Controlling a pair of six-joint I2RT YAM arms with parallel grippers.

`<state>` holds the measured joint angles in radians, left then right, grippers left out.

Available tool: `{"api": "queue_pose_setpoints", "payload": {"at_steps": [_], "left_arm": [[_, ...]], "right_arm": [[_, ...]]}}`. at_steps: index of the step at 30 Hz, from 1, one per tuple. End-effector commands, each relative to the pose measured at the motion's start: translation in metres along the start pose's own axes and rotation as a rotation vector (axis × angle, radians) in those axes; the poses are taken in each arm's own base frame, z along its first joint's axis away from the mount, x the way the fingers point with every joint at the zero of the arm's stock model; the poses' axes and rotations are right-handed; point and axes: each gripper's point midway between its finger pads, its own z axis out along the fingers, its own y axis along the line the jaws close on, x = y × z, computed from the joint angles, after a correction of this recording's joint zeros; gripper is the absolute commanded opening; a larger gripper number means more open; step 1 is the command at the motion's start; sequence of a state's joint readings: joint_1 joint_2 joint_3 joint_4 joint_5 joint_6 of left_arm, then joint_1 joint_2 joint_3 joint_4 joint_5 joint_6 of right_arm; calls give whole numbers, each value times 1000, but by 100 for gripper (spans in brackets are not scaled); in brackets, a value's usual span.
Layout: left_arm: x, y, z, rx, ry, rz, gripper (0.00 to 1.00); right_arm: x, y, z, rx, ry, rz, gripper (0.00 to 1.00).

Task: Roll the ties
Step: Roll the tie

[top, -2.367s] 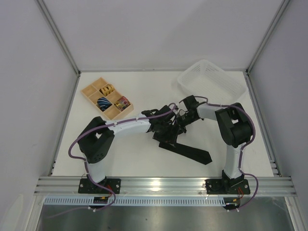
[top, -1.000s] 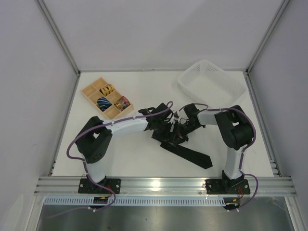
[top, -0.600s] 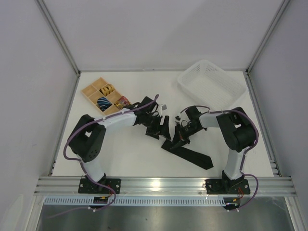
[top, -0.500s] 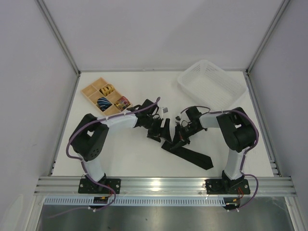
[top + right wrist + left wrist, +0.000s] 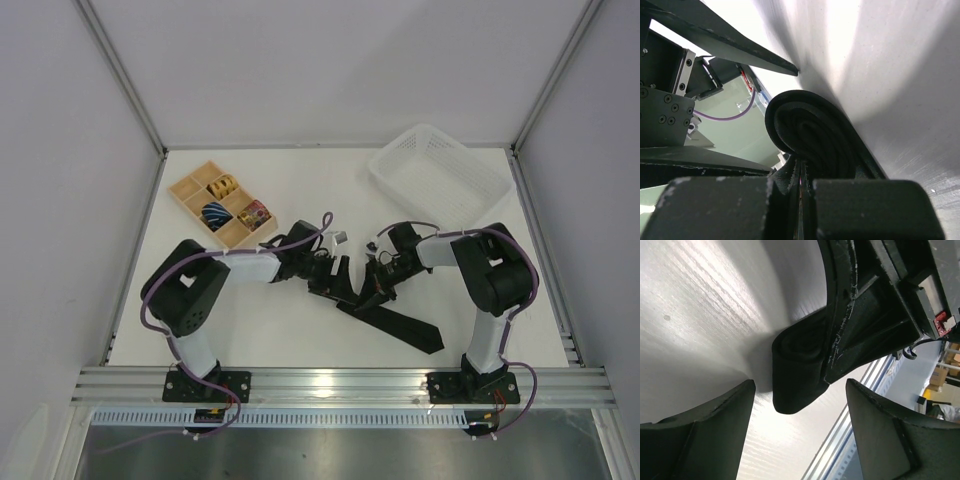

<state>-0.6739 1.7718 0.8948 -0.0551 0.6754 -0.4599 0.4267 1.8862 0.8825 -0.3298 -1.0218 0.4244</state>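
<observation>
The left gripper stays close by, jaws spread, while the right gripper's shut tips touch the small started coil of the plain black fabric necktie, whose long tail lies flat on the white surface, mostly unrolled.

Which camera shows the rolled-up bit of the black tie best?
The right wrist camera: the tie's coil fills the picture, layers clear, touched by the shut tips of the right pincer. The left wrist camera shows it partly hidden by that pincer. From the top it is a tiny dark lump.
</observation>
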Motion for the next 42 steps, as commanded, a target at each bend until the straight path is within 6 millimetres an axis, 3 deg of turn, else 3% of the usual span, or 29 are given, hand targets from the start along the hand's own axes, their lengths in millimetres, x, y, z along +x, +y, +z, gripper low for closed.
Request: {"api": "queue_pose_setpoints", "payload": {"at_steps": [1, 4, 7, 16, 19, 21, 25, 28, 30, 31, 32, 34, 35, 42], "left_arm": [[-22, -1, -1, 2, -120, 140, 79], [-13, 3, 6, 20, -87, 130, 75], [-3, 8, 10, 30, -66, 103, 63], [5, -1, 13, 91, -59, 108, 54], [8, -1, 19, 100, -33, 90, 36], [9, -3, 21, 104, -28, 82, 31], [9, 0, 19, 71, -27, 57, 0], [4, 5, 15, 10, -34, 49, 1], [13, 12, 9, -50, 8, 13, 0], [6, 14, 7, -89, 2, 8, 0], [17, 19, 3, -134, 52, -38, 1], [12, 22, -2, -197, 61, -61, 0], [22, 26, -7, -233, 106, -98, 0], [14, 26, -32, -358, 70, -115, 1]], "right_arm": [[-3, -26, 0, 98, -38, -18, 0], [-4, -25, 1, 96, -37, -18, 0], [-5, -24, 0, 94, -39, -22, 0], [-5, -24, 0, 91, -43, -23, 0], [-7, -22, 0, 88, -47, -28, 0], [-7, -20, -1, 87, -48, -26, 0], [-10, -15, -4, 102, -59, -28, 0], [-13, -9, -9, 141, -74, -46, 0], [-15, -2, -12, 169, -84, -58, 0], [-16, -1, -13, 180, -89, -56, 0], [-16, 0, -13, 197, -95, -60, 0], [-19, 4, -16, 233, -113, -55, 0], [-19, 5, -15, 239, -115, -52, 0], [-21, 14, -9, 263, -132, -40, 0]]}}
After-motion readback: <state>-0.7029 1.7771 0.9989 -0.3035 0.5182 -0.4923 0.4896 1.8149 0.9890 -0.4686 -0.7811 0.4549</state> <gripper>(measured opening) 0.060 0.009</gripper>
